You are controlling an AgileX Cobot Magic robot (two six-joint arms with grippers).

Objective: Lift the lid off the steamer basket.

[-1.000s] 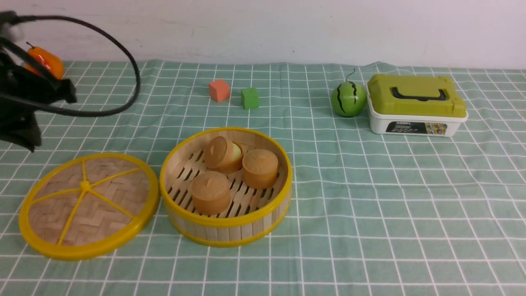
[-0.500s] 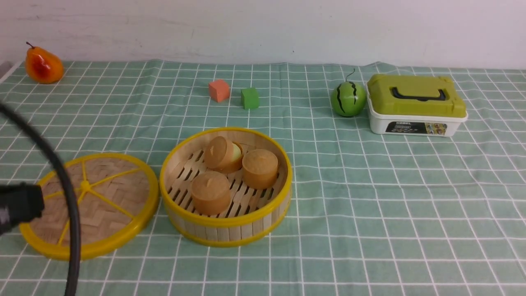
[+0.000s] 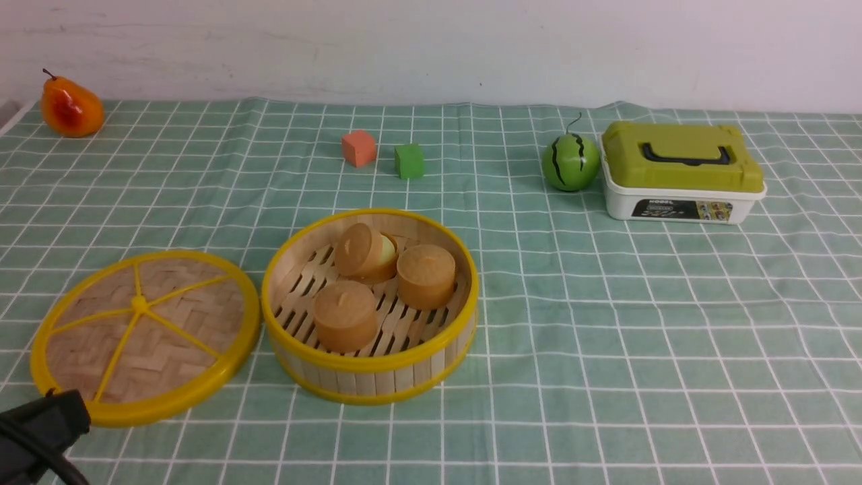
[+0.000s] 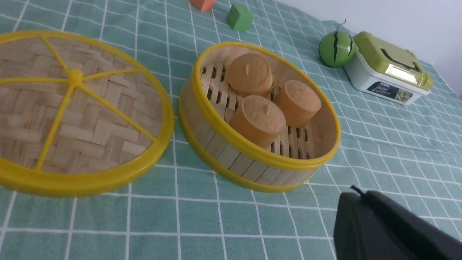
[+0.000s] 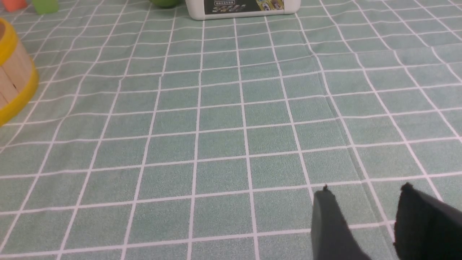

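Seen from my remote station: the lid [image 3: 145, 337] is off and lies flat on the checked green cloth [image 3: 606, 337], to the left of the steamer basket [image 3: 370, 367] and just beside it, their yellow rims nearly meeting. The lid's spoked side faces up, with the small centre knob [image 3: 139, 304] pointing at the ceiling. Being round, it has no long axis. The basket stands upright and open. On its slatted floor are three tan round cakes: one nearest me [image 3: 345, 325], one to the right [image 3: 425, 276], and one at the back [image 3: 363, 252] tipped on its edge against a pale yellow-green piece [image 3: 388, 249]. Of my left gripper [image 4: 379, 224] the wrist camera catches only a single dark finger above the cloth on the near side of the basket, so I cannot tell how it is set. The right gripper [image 5: 366, 187] has its two fingers spread with nothing between them, over bare cloth well apart from the basket. Along the far side sit a pear [image 3: 71, 108], an orange cube [image 3: 358, 148], a green cube [image 3: 409, 161], a toy watermelon [image 3: 571, 162] and a white box [image 3: 680, 202] closed under its olive-green cover [image 3: 680, 158].
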